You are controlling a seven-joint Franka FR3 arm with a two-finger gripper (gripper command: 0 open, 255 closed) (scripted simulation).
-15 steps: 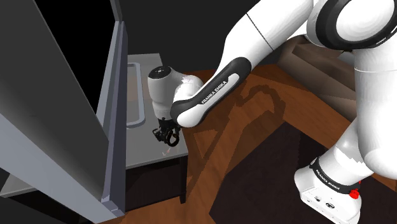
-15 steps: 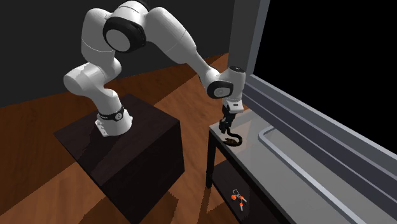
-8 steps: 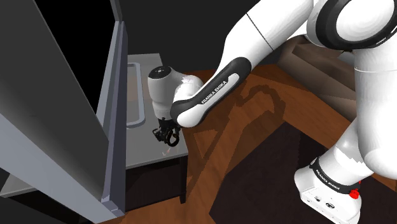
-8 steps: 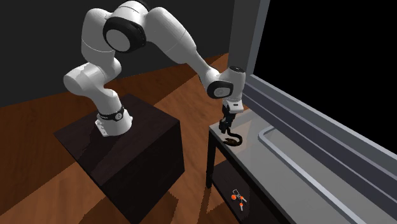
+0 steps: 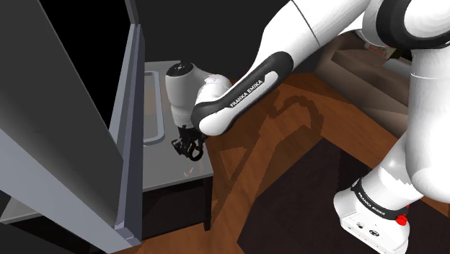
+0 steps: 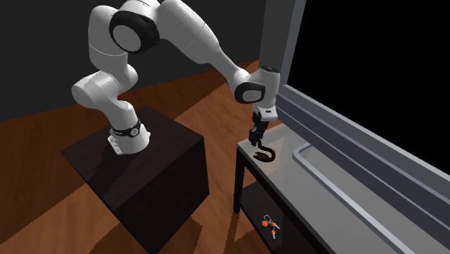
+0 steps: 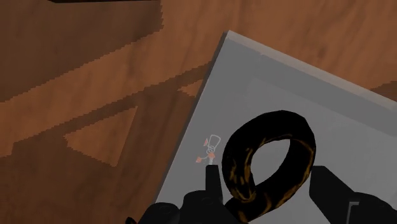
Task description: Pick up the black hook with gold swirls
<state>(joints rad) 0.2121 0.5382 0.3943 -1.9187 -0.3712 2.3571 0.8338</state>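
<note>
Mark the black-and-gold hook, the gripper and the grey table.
hook [image 7: 236, 162], wrist view, on the gold-streaked side of its loop.
gripper [image 6: 256, 140], second exterior view, midway between the tips of its fingers.
grey table [image 7: 267, 70], wrist view, on the bare top near its corner.

The hook [image 7: 238, 162] is smooth black with dull gold swirls. The table [image 7: 305, 89] under it is plain grey, smooth and matt. The floor [image 7: 95, 76] beside the table is brown wood.
</note>
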